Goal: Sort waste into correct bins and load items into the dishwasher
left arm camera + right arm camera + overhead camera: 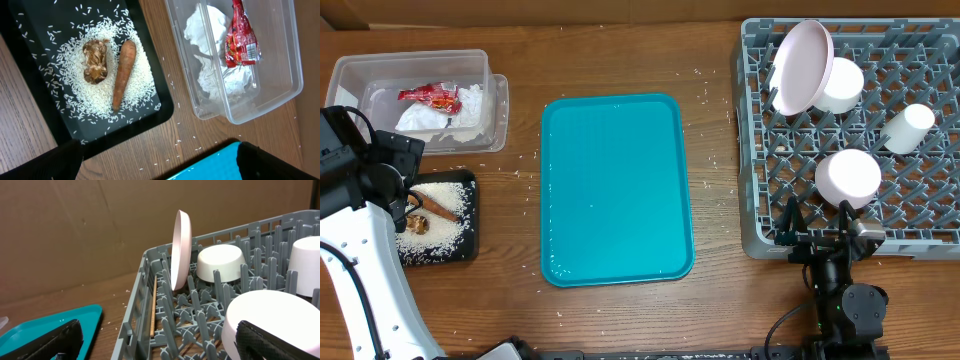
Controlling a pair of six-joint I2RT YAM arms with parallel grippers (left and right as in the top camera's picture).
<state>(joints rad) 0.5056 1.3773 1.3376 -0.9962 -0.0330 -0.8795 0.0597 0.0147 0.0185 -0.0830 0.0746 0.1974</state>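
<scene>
Wooden table (pixel 520 300) shows stray grains (pixel 178 142) that are easy to miss. The napkin (pixel 210 65) and wrapper (pixel 241 40) lie crumpled in the clear tub (pixel 350 70). The carrot stick (pixel 123 72) and brown lump (pixel 95 60) rest on rice (pixel 80 95) in the black tray (pixel 450 245). The left gripper (pixel 157 150) and right gripper (pixel 160 335) gape wide, holding nothing. The right one hangs at the rack's (pixel 930 215) near edge, where a careless swing could knock the white bowl beside it.

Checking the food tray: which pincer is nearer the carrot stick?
Left. The left pincer hovers above the carrot stick; the right pincer is far across, at the dish rack.

Clear glossy plastic tub (pixel 280 75), matt grey plastic rack (pixel 910 215), wood-grain table (pixel 715 300).
</scene>
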